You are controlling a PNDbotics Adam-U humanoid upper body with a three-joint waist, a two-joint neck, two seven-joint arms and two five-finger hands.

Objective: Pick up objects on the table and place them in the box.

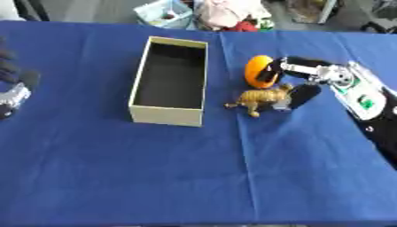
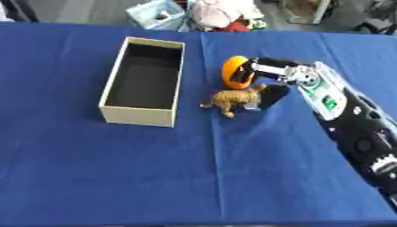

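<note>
Right hand at the toys, beside the box.
Left eye: right hand (image 1: 304, 82) spread, fingers touching ball (image 1: 258, 71), thumb against tiger (image 1: 260, 99); grasp uncertain. Left hand (image 1: 14, 91) idle, left edge.
Right eye: box (image 2: 139, 115) stands left of both toys.

Tabletop (image 1: 194, 177): you have a plain deep-blue cloth, no pattern, only faint crease lines.

Box (image 1: 165, 116): pale cream outside, black inside.

Right hand (image 2: 288, 79): black, with silver parts; your forearm behind it carries a white panel with small green marks. Fingers (image 2: 260, 66) black.

Orange object (image 1: 258, 71): solid bright orange, just beside the upper fingers.

Toy animal (image 1: 260, 100): golden tan with darker brown markings, just beside the lower finger.

Left hand (image 1: 14, 95): black with a silver-white part, well apart from your right fingers.
</note>
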